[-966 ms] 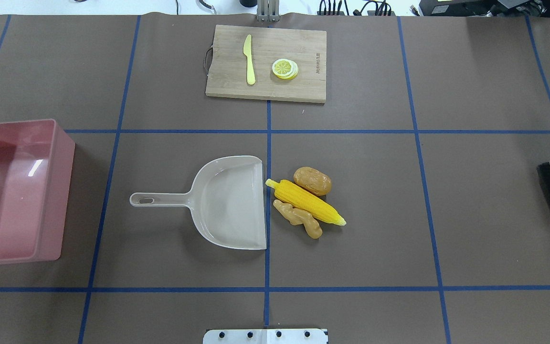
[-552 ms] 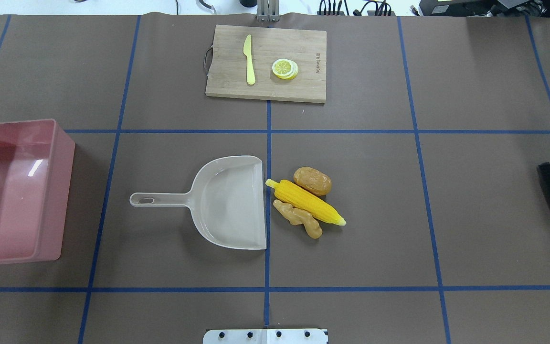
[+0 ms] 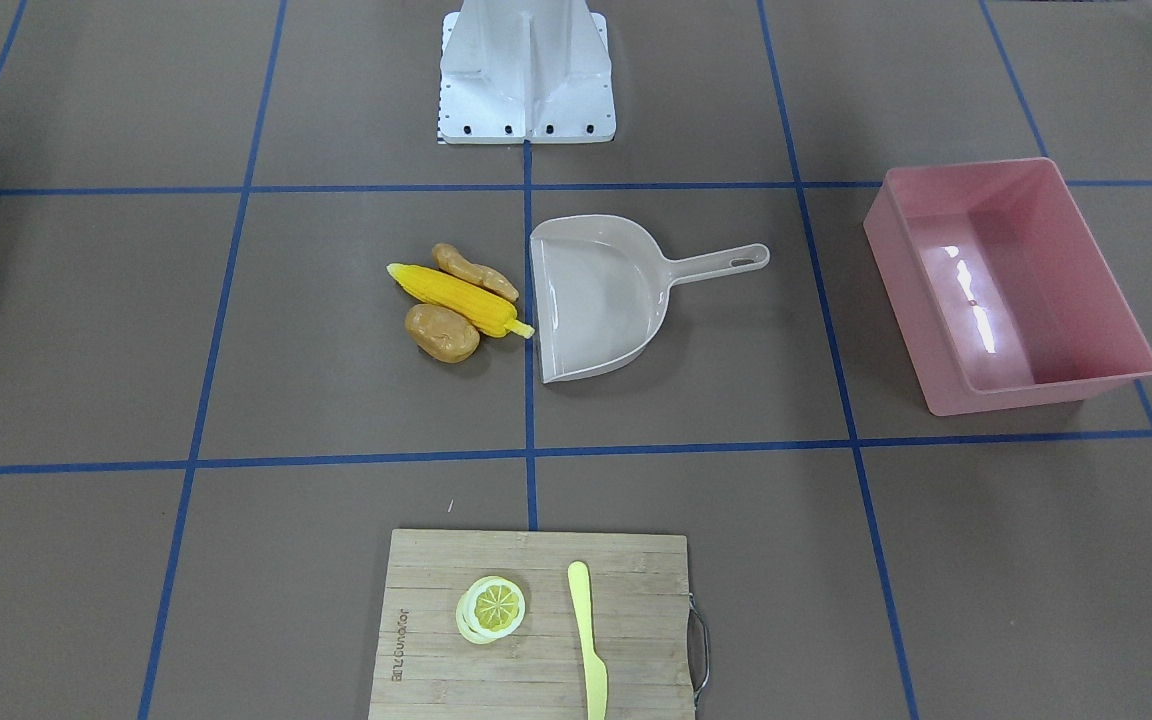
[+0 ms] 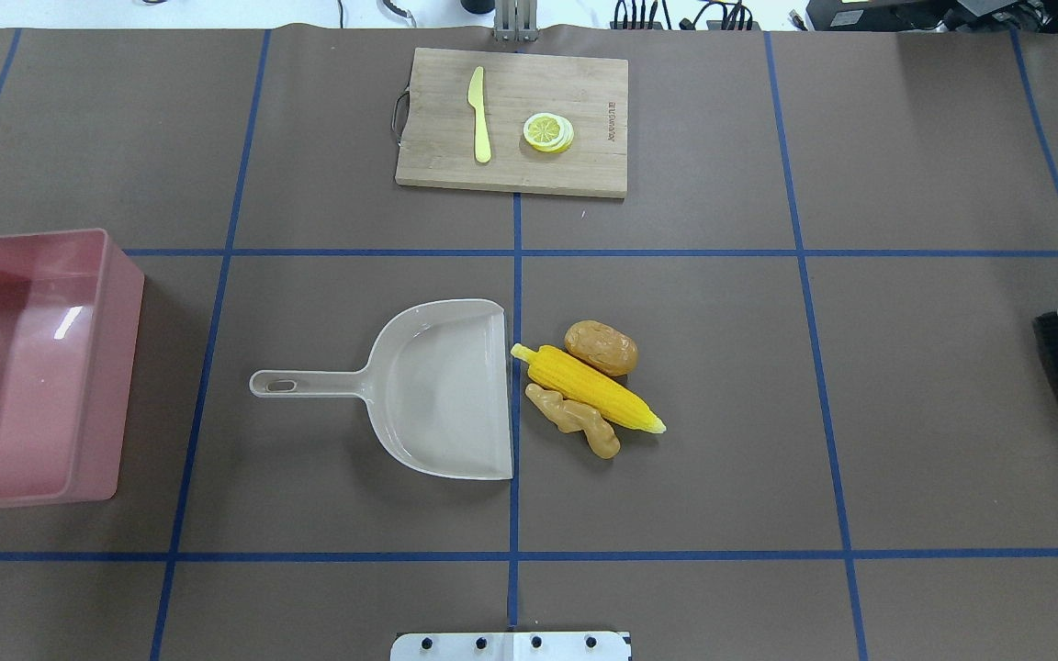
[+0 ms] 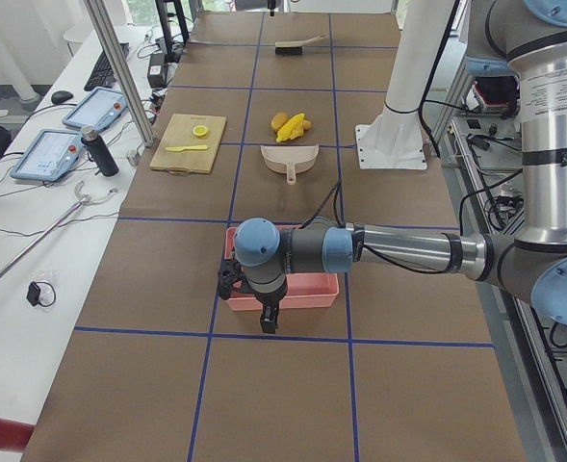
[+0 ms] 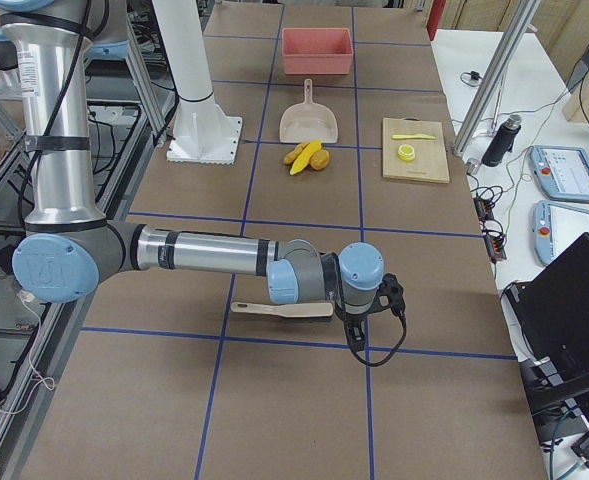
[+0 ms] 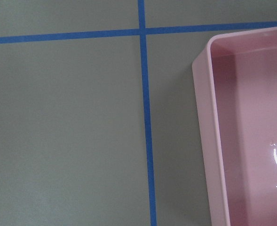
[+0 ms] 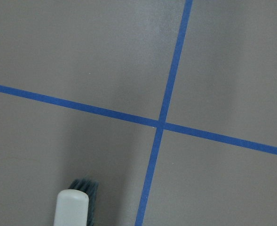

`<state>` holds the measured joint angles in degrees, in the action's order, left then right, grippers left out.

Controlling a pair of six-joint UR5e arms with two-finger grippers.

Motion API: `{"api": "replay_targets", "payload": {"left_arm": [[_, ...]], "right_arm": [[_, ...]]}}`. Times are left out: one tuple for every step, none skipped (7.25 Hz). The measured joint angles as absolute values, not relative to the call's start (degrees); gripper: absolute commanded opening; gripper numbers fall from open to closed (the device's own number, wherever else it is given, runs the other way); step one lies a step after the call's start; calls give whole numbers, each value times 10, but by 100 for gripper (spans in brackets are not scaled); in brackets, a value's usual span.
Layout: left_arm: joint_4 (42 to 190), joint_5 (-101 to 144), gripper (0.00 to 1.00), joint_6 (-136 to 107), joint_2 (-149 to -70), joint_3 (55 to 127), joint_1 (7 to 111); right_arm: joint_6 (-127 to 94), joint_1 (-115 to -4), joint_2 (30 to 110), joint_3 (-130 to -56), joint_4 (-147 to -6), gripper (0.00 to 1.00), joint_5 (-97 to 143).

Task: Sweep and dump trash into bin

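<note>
corn cob (image 4: 589,389), potato (image 4: 601,347), ginger root (image 4: 573,420) bunched just right of the dustpan (image 4: 442,395); pink bin (image 4: 129,349) far left. left gripper (image 5: 249,306) near bin, right gripper (image 6: 356,325) near brush (image 6: 279,310): spread or pressed, cannot tell.

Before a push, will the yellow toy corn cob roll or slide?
Round and tapered, the yellow toy corn cob likely rolls in a curve. It lies slanted to the beige plastic dustpan, so it may pivot.
</note>
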<state>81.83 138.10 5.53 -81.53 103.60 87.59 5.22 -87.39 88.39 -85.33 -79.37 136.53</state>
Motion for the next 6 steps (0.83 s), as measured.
{"api": "replay_targets", "payload": {"left_arm": [[818,1382,99,55,-817,1038,874],[818,1382,99,54,-821,1040,870],[818,1382,99,54,-824,1044,864],[817,1383,99,53,-829,1050,856],[817,1383,99,53,-837,1055,842],[817,1382,99,53,-856,1057,818]], "right_arm": [[52,-874,883,-853,-794,100,1366],[52,-874,883,-854,-794,100,1366],[52,-874,884,-853,-794,100,1366],[52,-874,886,-852,-794,100,1366],[52,-874,884,-852,-794,100,1366],[52,-874,883,-852,-794,100,1366]]}}
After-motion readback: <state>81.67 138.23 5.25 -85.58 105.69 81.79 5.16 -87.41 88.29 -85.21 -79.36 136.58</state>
